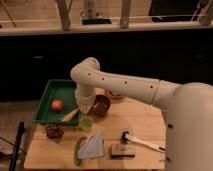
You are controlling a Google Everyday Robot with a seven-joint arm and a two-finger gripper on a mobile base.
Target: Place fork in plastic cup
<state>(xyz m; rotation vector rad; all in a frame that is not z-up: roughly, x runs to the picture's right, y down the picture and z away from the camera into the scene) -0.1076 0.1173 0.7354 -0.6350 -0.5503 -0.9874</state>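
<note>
The light-green plastic cup [86,123] stands upright on the wooden table, just in front of the green tray's right corner. My gripper [84,106] hangs from the white arm and points down, just above the cup and left of the dark brown bowl [101,105]. I cannot make out the fork; if it is at the gripper, the wrist hides it.
A green tray [47,95] holds an orange fruit [57,105] and an ear of corn. An orange bowl [115,94] sits behind the brown bowl. A brown object [53,131], a grey cloth [93,148], a wooden block [122,151] and a white-handled tool [144,142] lie in front.
</note>
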